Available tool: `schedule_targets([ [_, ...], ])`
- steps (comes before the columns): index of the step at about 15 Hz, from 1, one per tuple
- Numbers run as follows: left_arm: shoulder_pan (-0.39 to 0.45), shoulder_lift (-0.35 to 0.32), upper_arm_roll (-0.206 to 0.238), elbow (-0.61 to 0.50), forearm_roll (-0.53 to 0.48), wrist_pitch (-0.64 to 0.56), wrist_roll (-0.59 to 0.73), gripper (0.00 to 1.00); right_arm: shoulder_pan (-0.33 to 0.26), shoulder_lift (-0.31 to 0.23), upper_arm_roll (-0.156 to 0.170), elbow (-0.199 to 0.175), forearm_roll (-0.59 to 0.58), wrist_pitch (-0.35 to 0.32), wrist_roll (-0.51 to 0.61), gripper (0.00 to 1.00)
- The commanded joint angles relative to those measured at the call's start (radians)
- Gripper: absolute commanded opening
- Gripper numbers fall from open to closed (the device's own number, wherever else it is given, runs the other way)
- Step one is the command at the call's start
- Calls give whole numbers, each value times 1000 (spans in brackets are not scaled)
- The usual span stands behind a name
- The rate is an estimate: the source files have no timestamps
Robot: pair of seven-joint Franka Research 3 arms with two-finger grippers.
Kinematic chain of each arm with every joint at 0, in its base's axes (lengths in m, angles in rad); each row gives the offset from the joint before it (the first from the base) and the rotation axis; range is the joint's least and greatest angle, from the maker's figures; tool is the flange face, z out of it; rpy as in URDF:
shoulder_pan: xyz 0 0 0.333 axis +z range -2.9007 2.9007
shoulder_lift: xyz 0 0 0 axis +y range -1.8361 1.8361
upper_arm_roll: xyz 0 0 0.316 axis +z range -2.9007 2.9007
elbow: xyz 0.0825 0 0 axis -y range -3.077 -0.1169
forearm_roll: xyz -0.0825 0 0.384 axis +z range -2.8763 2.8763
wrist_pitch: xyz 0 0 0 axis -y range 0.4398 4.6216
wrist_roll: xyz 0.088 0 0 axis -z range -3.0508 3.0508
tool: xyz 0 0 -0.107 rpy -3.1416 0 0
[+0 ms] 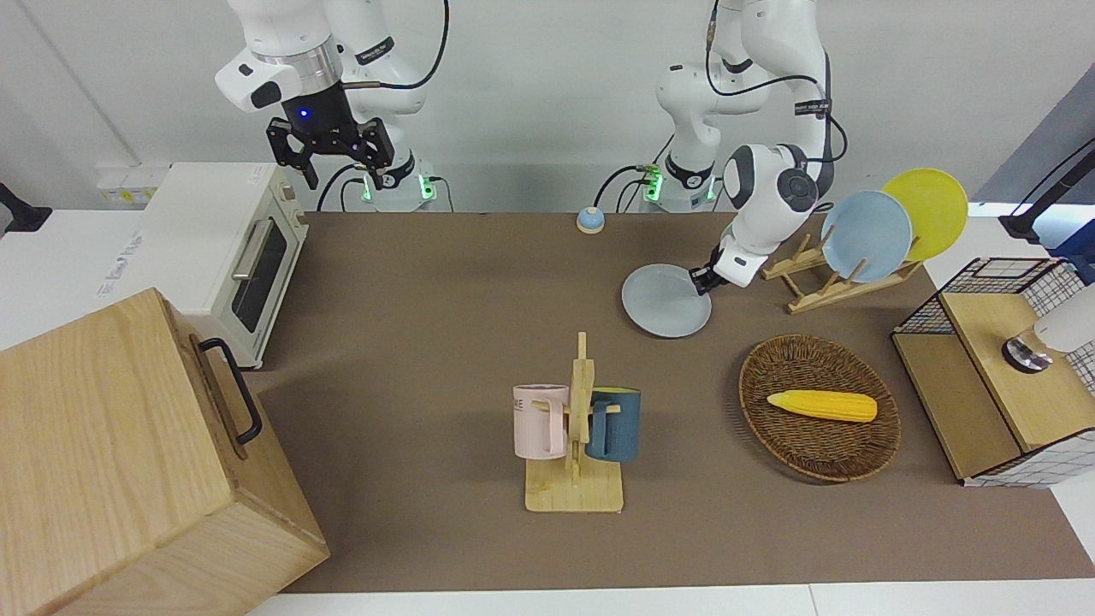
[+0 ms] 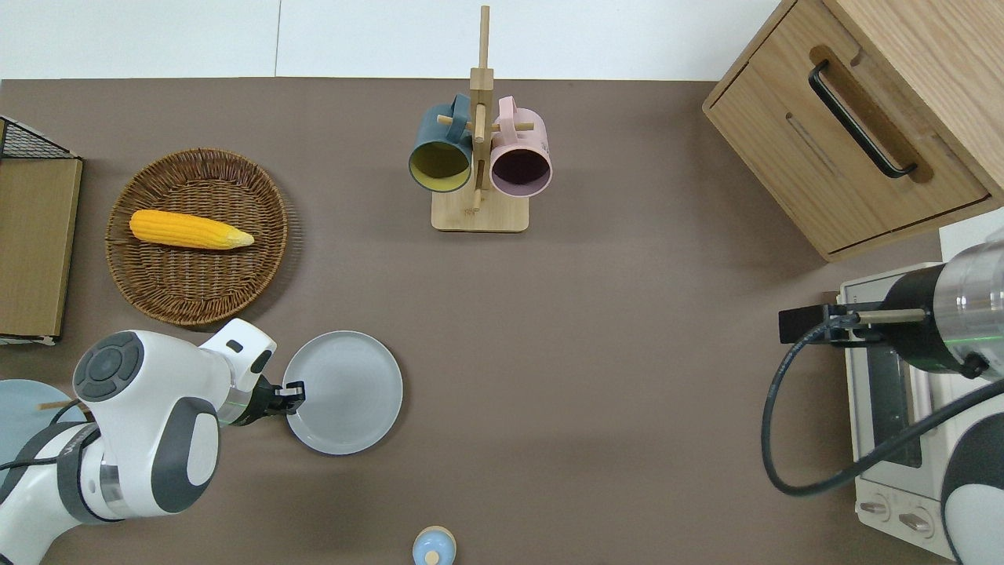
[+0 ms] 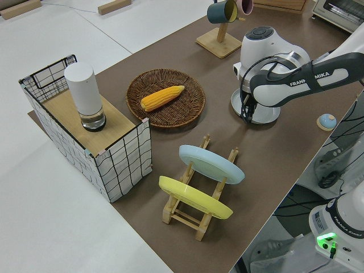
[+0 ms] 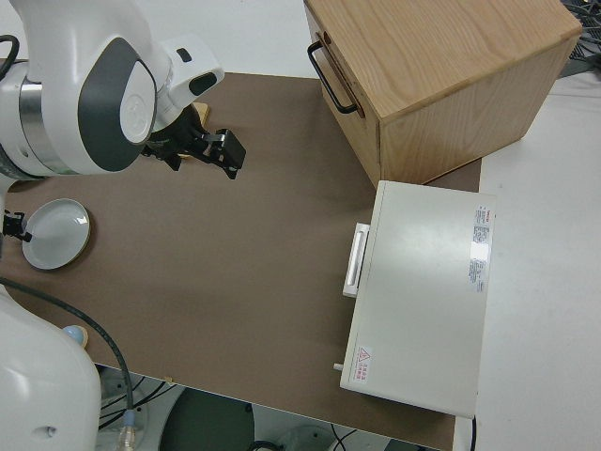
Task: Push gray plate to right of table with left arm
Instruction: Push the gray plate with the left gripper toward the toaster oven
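Left claw at gray plate rim, right arm parked.
Left claw (image 2: 293, 390) low, fingers narrow, touching rim of gray plate (image 2: 345, 392) on its wicker basket (image 2: 196, 292) end; plate flat on surface (image 2: 612, 377), nearer the robots than mug rack (image 2: 478, 165).

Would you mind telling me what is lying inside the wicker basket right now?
A single yellow corn cob lies in the wicker basket, on its woven bottom. Nothing else shows inside; the weave directly under the cob is covered.
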Motion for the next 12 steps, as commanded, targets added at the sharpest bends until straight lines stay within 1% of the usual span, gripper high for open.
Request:
schedule_targets([
  [1, -8, 8, -66, -24, -3, 44, -111, 0, -24, -27, 14, -27, 21, 0, 10, 996],
  [5, -12, 8, -141, -24, -43, 58, -195, 0, -24, -27, 14, -27, 21, 0, 10, 996],
  [7, -25, 9, -166, -24, -46, 66, -246, 0, -24, -27, 14, -27, 21, 0, 10, 996],
  [9, -29, 11, -210, -24, -55, 83, -299, 0, -24, -27, 14, -27, 21, 0, 10, 996],
  [10, -37, 17, -225, -24, -64, 95, -322, 0, -24, -27, 14, -27, 21, 0, 10, 996],
  [12, -72, 28, -235, -23, -86, 121, -353, 0, -24, -27, 14, -27, 21, -1, 12, 996],
])
